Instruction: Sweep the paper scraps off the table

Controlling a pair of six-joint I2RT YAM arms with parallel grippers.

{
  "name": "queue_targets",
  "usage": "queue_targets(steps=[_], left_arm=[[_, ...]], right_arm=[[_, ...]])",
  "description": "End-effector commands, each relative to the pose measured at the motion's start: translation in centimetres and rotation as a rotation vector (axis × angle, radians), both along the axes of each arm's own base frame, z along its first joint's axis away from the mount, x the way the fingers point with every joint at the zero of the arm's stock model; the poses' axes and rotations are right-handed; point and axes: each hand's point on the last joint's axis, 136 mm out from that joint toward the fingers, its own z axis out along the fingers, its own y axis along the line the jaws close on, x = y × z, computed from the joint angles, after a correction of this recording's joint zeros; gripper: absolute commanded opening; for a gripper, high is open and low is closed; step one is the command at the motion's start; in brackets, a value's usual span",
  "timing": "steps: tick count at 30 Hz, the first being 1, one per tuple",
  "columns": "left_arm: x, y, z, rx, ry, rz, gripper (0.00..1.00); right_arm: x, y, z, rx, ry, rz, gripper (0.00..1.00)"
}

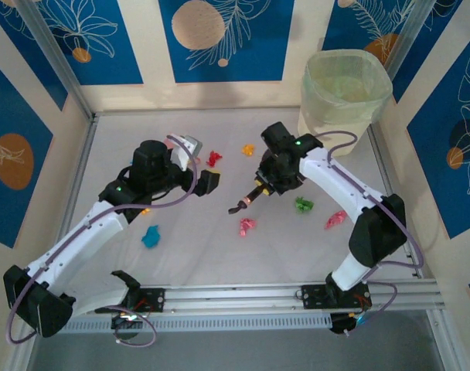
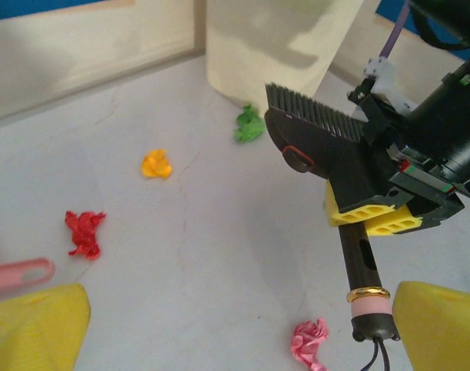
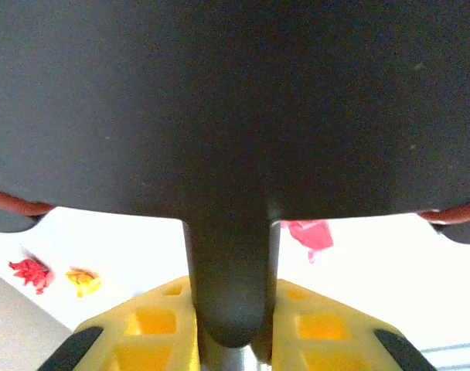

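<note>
Your right pincer pinches the black bristle brush. The crumpled pink paper scrap lies just beside the brush's handle tip.

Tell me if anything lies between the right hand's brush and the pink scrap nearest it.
Nothing visible does. The right hand grips the brush, and only bare table separates its handle end from that pink scrap.

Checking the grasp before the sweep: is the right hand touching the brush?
Touching. The left wrist view shows the right hand clamped around the handle of the black brush, with no gap.
</note>
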Motion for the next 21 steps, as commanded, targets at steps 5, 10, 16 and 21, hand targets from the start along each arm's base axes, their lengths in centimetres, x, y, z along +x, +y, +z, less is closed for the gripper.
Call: queue_targets(steps=[5, 10, 16, 21], left_arm=[[-2.6, -4.5, 1.1, -0.077, -0.054, -0.203, 0.98], [-4.5, -6.9, 1.0, -0.106, -0.125, -0.303, 0.98], [-7.2, -9.8, -1.3, -0.041, -0.169, -0.426, 0.98], [-7.9, -10.8, -3.3, 0.067, -0.181, -0.482, 0.92]], right_arm=[[-3.3, -1.7, 0.7, 0.167, 0.308, -0.206, 0.00], [-3.2, -2.1, 1.9, 0.256, 0.352, -0.268, 0.00], [-3.0, -2.1, 2.4, 0.260, 0.390, -0.201, 0.00], [-3.6, -1.2, 2.0, 0.243, 0.428, -0.117, 0.00]])
